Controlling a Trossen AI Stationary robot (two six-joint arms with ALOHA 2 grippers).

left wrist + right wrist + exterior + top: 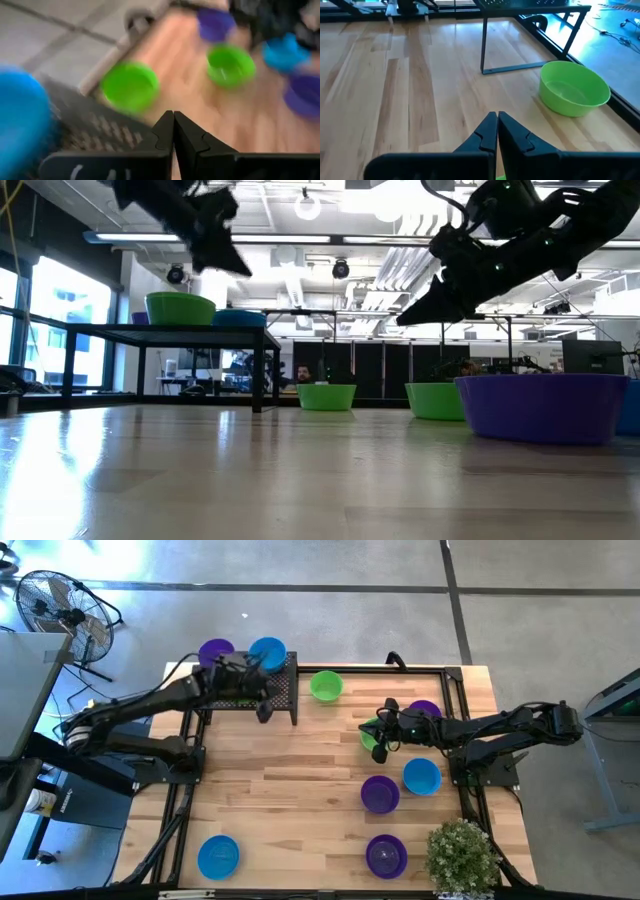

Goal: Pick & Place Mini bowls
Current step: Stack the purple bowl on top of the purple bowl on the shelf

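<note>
From above, glossy green, blue and purple plastic mini bowls (421,776) dot the wooden desk (290,790); three sit on the black mesh rack (280,690). Left gripper (173,131) and right gripper (497,131): each pressed together, empty.

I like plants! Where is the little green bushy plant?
In the high view, the small green potted plant sits at the table's near right corner, beside a glossy purple plastic bowl.

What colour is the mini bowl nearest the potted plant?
Purple: the mini bowl beside the potted plant, clearest in the high view.
</note>
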